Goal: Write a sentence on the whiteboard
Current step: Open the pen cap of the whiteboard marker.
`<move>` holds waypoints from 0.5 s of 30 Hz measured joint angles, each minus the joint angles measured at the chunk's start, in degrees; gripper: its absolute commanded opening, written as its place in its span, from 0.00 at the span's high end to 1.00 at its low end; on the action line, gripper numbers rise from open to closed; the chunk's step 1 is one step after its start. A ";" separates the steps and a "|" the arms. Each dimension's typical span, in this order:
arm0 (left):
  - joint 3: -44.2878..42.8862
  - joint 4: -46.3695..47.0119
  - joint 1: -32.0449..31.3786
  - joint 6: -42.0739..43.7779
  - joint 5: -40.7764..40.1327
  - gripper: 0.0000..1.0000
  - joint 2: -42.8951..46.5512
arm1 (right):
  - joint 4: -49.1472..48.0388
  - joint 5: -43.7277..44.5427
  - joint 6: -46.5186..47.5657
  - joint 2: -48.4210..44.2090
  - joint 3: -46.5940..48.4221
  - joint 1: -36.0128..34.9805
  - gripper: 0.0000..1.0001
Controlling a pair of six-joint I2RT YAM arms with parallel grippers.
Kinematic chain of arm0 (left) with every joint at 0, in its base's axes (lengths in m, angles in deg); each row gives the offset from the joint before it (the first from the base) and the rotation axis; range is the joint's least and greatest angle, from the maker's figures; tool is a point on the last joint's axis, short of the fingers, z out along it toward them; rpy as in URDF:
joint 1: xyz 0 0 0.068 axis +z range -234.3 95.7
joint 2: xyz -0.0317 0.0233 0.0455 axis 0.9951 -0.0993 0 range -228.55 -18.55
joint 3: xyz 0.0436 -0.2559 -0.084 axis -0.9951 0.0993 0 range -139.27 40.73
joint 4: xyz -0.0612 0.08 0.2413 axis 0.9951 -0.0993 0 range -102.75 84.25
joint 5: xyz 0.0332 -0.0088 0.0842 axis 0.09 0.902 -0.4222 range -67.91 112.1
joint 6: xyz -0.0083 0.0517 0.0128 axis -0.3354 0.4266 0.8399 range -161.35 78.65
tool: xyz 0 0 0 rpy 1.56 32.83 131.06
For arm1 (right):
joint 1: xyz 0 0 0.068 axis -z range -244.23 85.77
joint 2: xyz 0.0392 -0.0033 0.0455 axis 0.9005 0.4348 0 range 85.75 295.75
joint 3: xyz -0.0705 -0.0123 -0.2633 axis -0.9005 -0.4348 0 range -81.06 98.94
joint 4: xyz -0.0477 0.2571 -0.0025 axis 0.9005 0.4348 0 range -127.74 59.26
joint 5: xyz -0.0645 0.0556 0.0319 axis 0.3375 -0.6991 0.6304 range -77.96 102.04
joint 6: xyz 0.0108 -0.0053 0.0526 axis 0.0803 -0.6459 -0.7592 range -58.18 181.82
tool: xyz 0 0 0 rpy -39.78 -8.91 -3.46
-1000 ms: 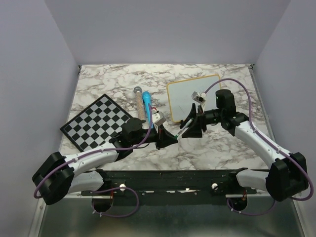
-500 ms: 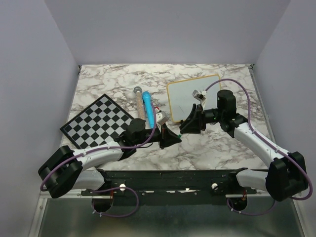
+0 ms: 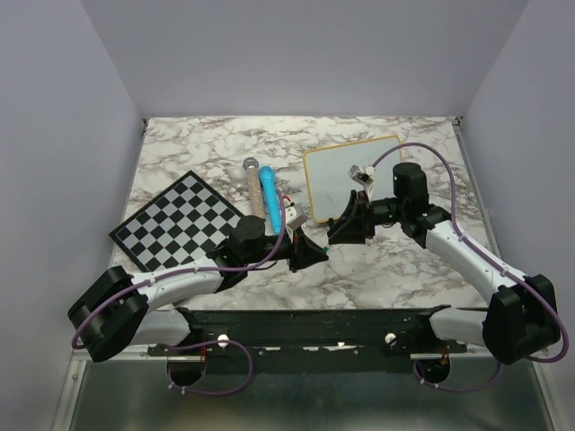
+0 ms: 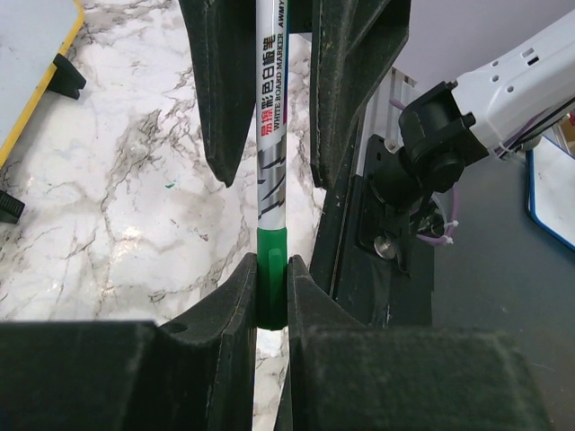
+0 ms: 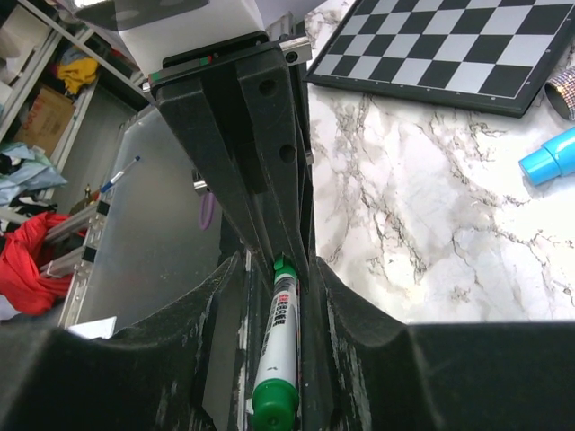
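Marker [image 4: 271, 180], plain only from the wrists, tight in left gripper [image 4: 269, 280]; right gripper [image 5: 280, 269] around its barrel, grip unclear

I am looking into a robotics lab test cell, not a home or a shop. A left arm [image 3: 171, 287] and a right arm [image 3: 467, 256] are bolted to a black metal rail [image 3: 314, 325] at the near edge of a marble-patterned tabletop [image 3: 386, 269], boxed in by plain pale walls [image 3: 305, 54]. The props look staged: a chessboard [image 3: 175, 223], a whiteboard [image 3: 332, 175] and a whiteboard marker [image 4: 272, 180]. Beyond the cell, my right wrist camera catches storage shelves [image 5: 27, 36] with a cardboard box [image 5: 36, 117] and a heap of red cloth [image 5: 27, 260].
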 measured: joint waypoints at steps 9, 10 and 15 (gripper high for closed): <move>-0.09 -3.04 0.00 1.90 0.00 1.00 0.50 | 3.41 -0.35 3.28 0.90 0.72 0.00 0.61; -0.09 -3.26 0.02 2.01 0.02 1.00 0.50 | 3.78 -0.37 3.52 1.01 0.79 0.00 0.61; -0.13 -4.59 0.07 2.62 0.02 1.00 0.52 | 4.66 -0.42 4.59 1.57 1.27 0.00 0.64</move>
